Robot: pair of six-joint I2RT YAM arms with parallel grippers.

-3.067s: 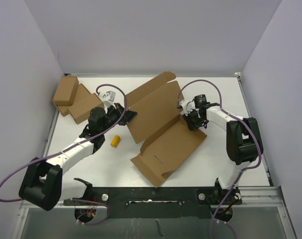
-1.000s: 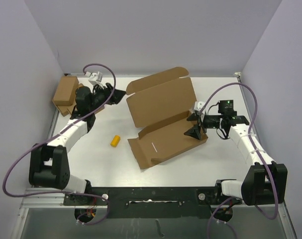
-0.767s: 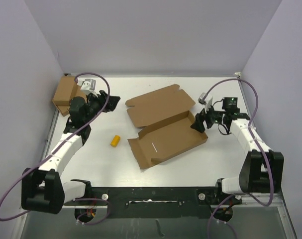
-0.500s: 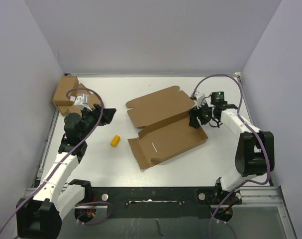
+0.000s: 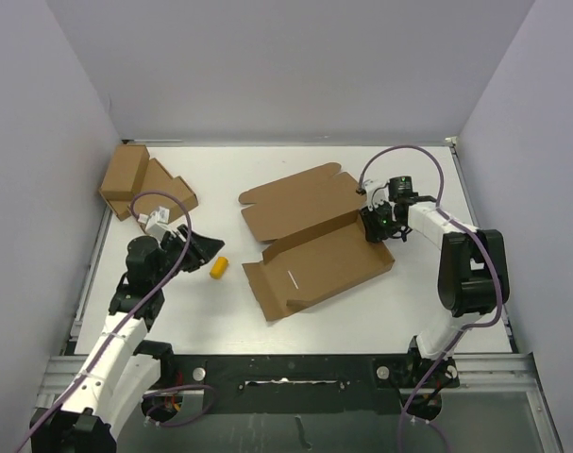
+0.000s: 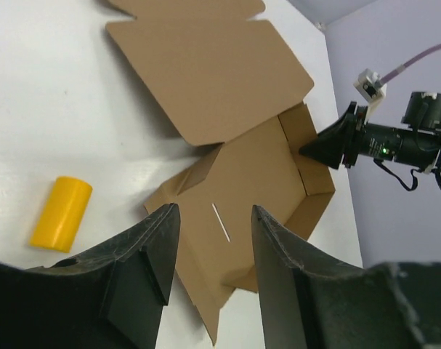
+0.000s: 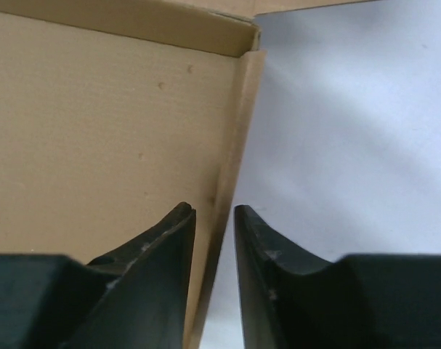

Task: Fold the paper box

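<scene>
Astride paper box (image 5: 322, 266) wall, right pincer (image 7: 214, 212) narrow, left pincer (image 6: 214, 211) half-open, empty

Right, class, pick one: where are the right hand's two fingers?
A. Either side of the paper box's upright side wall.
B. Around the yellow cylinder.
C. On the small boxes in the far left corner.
A: the right wrist view shows the right hand with one finger inside and one outside the upright wall of the paper box; the yellow cylinder lies apart.
</scene>
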